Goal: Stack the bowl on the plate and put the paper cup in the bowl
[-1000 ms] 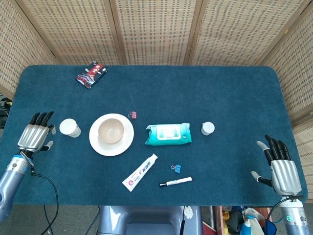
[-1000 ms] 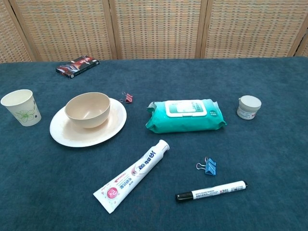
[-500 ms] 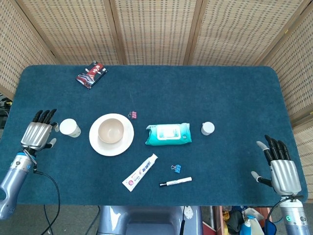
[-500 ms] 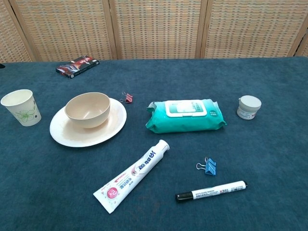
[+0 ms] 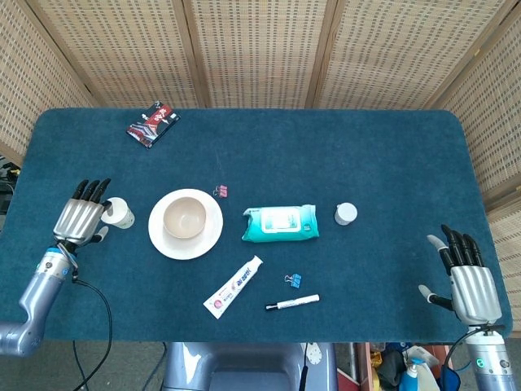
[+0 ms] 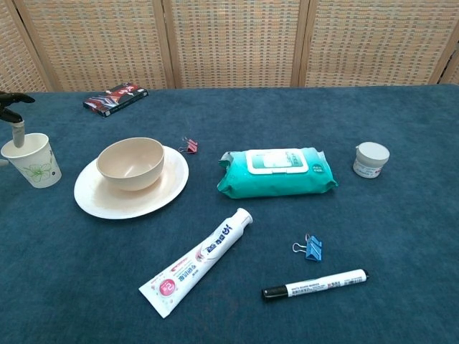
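left hand (image 5: 79, 220) beside paper cup (image 5: 120, 213) | bowl (image 5: 184, 217) open above | pink clip (image 5: 220, 191) behind plate (image 5: 208, 242)

A wipes pack (image 5: 280, 222) lay mid-bench, a small jar (image 5: 346, 213) beside it; toothpaste tube (image 5: 234, 286), marker (image 5: 292, 303) and blue clip (image 5: 294, 281) lay nearer.

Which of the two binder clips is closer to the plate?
The pink binder clip, lying just off the plate's far right rim. The blue binder clip lies much farther right, near the marker.

Left hand (image 5: 80, 218) hovers, fingers spread (holding nothing), while right hand (image 5: 472, 287) hangs splayed and empty.
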